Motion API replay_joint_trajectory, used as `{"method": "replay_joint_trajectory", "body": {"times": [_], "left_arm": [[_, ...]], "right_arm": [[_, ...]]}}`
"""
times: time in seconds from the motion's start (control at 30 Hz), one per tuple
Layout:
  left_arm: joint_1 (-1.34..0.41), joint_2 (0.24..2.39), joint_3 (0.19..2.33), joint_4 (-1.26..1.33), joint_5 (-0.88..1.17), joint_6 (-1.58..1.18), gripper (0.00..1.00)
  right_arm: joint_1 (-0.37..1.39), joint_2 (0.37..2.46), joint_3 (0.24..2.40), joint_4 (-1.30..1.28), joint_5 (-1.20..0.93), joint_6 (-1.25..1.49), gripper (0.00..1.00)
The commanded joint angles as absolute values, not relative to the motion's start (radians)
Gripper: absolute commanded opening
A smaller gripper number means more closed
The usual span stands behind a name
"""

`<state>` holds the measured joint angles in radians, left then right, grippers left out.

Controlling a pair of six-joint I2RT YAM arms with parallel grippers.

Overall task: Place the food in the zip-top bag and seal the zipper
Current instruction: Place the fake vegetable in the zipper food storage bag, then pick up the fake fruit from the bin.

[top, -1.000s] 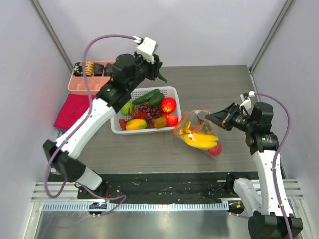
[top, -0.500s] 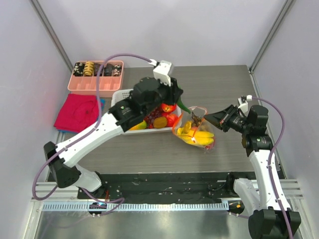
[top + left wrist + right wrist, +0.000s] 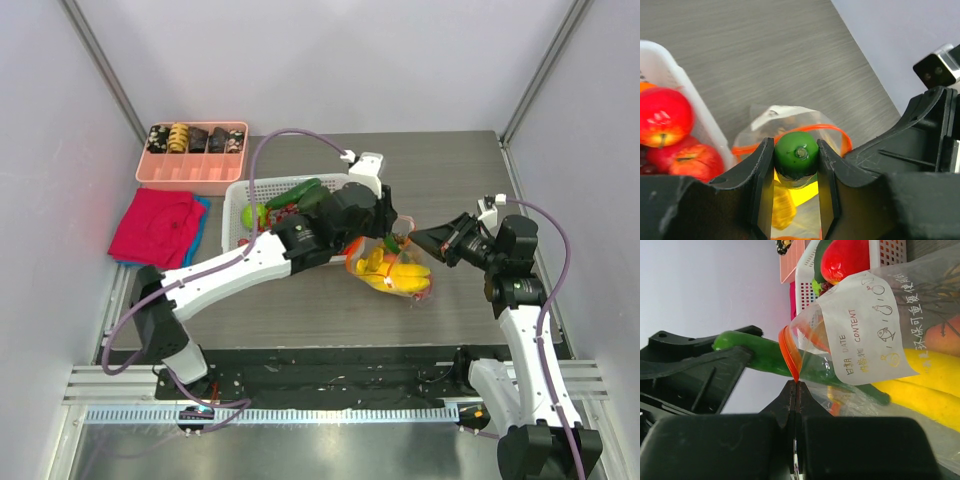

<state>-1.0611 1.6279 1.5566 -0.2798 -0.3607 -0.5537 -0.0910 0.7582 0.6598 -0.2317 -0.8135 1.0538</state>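
Observation:
A long green toy cucumber (image 3: 796, 154) sits between the jaws of my left gripper (image 3: 795, 148), which is shut on it. Its lower end pokes into the mouth of the clear zip-top bag (image 3: 402, 272). The orange-red zipper (image 3: 836, 131) stands open in a loop around it. Yellow bananas (image 3: 408, 277) and a red fruit lie inside the bag. My right gripper (image 3: 795, 383) is shut on one end of the zipper (image 3: 789, 354), holding the mouth up. In the right wrist view the cucumber (image 3: 765, 358) crosses the zipper into the bag. From above, my left gripper (image 3: 392, 233) hangs over the bag's mouth, close to my right gripper (image 3: 421, 238).
The white lattice basket (image 3: 238, 203) left of the bag holds red apples (image 3: 666, 116), green vegetables and other fruit. A pink divided tray (image 3: 196, 163) with small rolls stands at the back left. A red cloth (image 3: 155, 226) lies in front of it.
My left arm has swung right from over the back of the basket to the bag's mouth, carrying the green cucumber. The right gripper has kept its hold on the zipper, shifting little.

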Motion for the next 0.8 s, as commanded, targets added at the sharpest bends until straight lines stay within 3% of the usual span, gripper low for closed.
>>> {"method": "replay_joint_trajectory", "body": {"times": [0.0,0.1,0.17,0.27,0.4,0.57,0.7,0.77], "left_arm": [[-1.078,1.670,1.604,-0.256,-0.388,-0.615,0.36],[-1.049,1.603,1.585,-0.339,-0.295,-0.513,0.79],[-0.909,1.501,1.514,-0.341,-0.142,-0.523,0.89],[-0.717,1.428,1.502,-0.359,0.147,-0.430,0.94],[-0.612,1.456,1.560,-0.443,0.176,-0.201,0.99],[-0.557,1.598,1.670,-0.528,0.207,0.023,0.96],[-0.558,1.741,1.742,-0.546,0.154,0.016,0.96],[-0.558,1.775,1.770,-0.557,0.219,0.009,0.90]], "right_arm": [[-0.094,0.759,0.672,-0.161,-0.816,1.083,0.01],[-0.104,0.764,0.692,-0.161,-0.841,1.081,0.01],[-0.115,0.762,0.698,-0.163,-0.859,1.084,0.01],[-0.118,0.761,0.692,-0.163,-0.865,1.085,0.01],[-0.120,0.772,0.680,-0.164,-0.868,1.072,0.01],[-0.120,0.785,0.686,-0.169,-0.862,1.057,0.01],[-0.120,0.784,0.699,-0.192,-0.856,1.037,0.01],[-0.120,0.784,0.701,-0.206,-0.856,1.020,0.01]]}}
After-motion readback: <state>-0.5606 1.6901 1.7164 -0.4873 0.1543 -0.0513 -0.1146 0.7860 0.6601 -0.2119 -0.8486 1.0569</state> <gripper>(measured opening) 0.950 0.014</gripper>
